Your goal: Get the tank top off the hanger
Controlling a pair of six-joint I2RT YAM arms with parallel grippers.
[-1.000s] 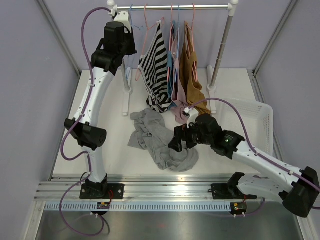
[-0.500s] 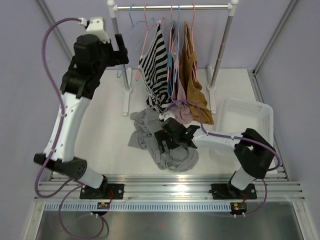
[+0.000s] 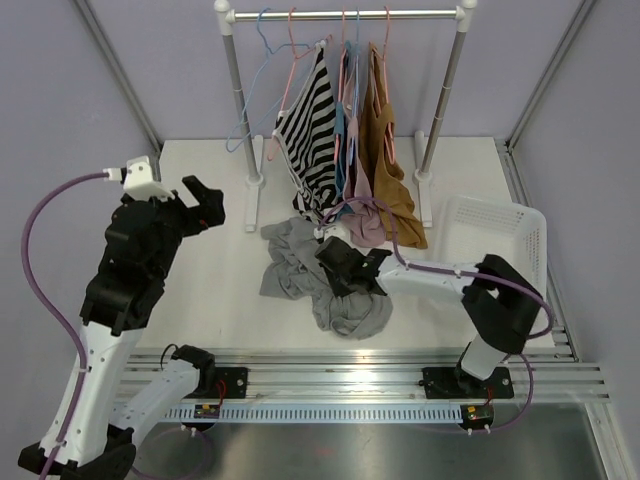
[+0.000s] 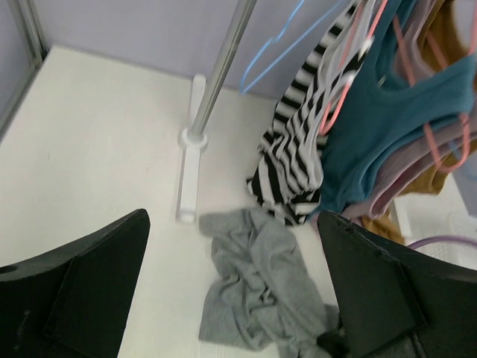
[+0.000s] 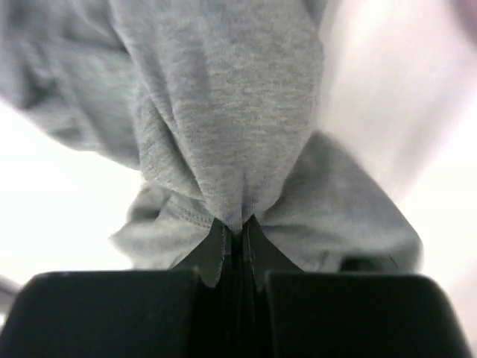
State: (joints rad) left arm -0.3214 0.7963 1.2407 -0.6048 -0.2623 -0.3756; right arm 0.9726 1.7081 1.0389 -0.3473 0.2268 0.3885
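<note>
Right wrist: my right gripper clenched on fold of grey tank top, heaped on table near side of rack, bulk left of grip. Left gripper agape, well apart left.

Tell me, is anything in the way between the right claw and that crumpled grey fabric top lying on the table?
Nothing visible does. The right gripper is shut on a fold of the crumpled grey tank top, with no other thing between them.

left claw: spread wide | grey tank top: crumpled on table
</note>
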